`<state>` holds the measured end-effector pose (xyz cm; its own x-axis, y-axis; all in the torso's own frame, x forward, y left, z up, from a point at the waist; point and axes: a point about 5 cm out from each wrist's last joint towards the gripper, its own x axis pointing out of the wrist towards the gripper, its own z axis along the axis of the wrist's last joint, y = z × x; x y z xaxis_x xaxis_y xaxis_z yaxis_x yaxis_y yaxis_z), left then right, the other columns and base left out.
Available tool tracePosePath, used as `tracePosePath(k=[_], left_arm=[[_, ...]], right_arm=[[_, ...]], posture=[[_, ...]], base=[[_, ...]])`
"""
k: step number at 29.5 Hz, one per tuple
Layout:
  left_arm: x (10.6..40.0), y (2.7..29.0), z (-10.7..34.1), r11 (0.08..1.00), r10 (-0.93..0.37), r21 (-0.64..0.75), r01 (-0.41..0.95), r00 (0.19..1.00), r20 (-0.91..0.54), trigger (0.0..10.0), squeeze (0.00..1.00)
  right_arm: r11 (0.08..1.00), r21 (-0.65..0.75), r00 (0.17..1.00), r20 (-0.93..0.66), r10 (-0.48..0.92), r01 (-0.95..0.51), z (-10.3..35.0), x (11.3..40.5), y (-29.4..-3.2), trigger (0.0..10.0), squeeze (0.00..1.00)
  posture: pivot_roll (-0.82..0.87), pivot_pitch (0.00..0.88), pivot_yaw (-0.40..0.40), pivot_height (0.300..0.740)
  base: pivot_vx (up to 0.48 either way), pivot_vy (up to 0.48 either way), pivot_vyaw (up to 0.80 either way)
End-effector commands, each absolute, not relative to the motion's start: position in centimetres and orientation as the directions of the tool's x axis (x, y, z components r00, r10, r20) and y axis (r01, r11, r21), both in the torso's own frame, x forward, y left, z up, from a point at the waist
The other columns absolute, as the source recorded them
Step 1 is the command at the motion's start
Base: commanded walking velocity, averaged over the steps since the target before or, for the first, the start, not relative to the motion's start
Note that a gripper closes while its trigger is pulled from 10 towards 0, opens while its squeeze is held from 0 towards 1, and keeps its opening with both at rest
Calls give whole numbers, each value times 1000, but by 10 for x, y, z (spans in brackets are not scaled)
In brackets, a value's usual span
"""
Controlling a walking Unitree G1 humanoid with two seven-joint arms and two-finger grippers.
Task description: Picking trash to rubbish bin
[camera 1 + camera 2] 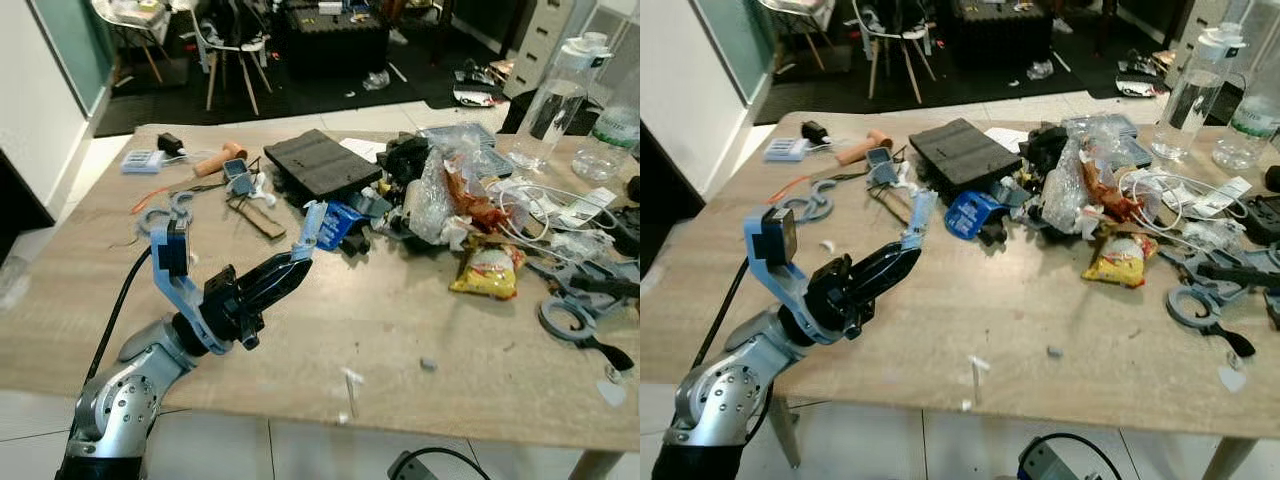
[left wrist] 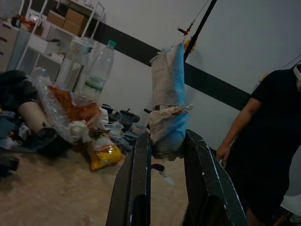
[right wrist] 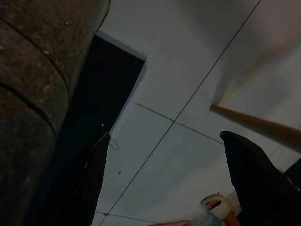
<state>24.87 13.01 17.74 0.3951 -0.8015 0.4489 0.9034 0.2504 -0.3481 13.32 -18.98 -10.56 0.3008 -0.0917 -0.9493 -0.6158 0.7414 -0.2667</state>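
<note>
trash wrapper [image 1: 311,229] is pinched in the left gripper [image 1: 296,258] above the bench [image 1: 400,330]; right gripper [image 3: 164,179] spread. binning and remaining litter pending.

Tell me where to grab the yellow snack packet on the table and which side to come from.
Grip the yellow snack packet by its crumpled upper edge, coming from above on the near, table-edge side. It lies flat on the table, so a raised fold probably gives the fingers more purchase than its flat face. Cables and clutter crowd its far side. The left gripper already holds a blue-and-white wrapper.
</note>
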Motion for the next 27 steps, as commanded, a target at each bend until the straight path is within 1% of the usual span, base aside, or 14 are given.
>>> tracePosePath(k=[1,8,11,20,23,26,27], left_arm=[[249,132,178,271,-795,-340,900,409,449,10000,0],[248,136,175,299,-790,-346,889,434,432,10000,0],[248,143,174,324,-785,-350,879,456,418,10000,0],[246,148,171,342,-786,-357,869,473,399,10000,0],[243,152,166,362,-791,-369,856,491,364,10000,0],[242,161,152,405,-790,-399,823,534,300,10000,0],[242,161,152,405,-790,-399,823,534,300,10000,0]], right_arm=[[738,-225,288,-957,-43,-637,-108,130,-178,10000,0],[735,-226,290,-956,-41,-640,-107,132,-178,10000,0],[731,-226,291,-956,-39,-644,-107,133,-178,10000,0],[728,-223,290,-956,-35,-648,-107,134,-177,10000,0],[728,-220,289,-957,-31,-650,-107,134,-177,10000,0],[728,-217,287,-957,-28,-651,-107,134,-176,10000,0],[728,-217,287,-957,-28,-651,-107,134,-176,10000,0]], posture=[[-13,35,27,740],[-4,34,26,740],[6,35,27,740],[16,38,32,740],[23,39,37,740],[31,41,43,740],[31,41,43,740]], base=[[-480,0,0],[-480,0,0],[-480,0,0],[-480,0,0],[-480,0,0],[-480,0,0],[-480,0,0]])
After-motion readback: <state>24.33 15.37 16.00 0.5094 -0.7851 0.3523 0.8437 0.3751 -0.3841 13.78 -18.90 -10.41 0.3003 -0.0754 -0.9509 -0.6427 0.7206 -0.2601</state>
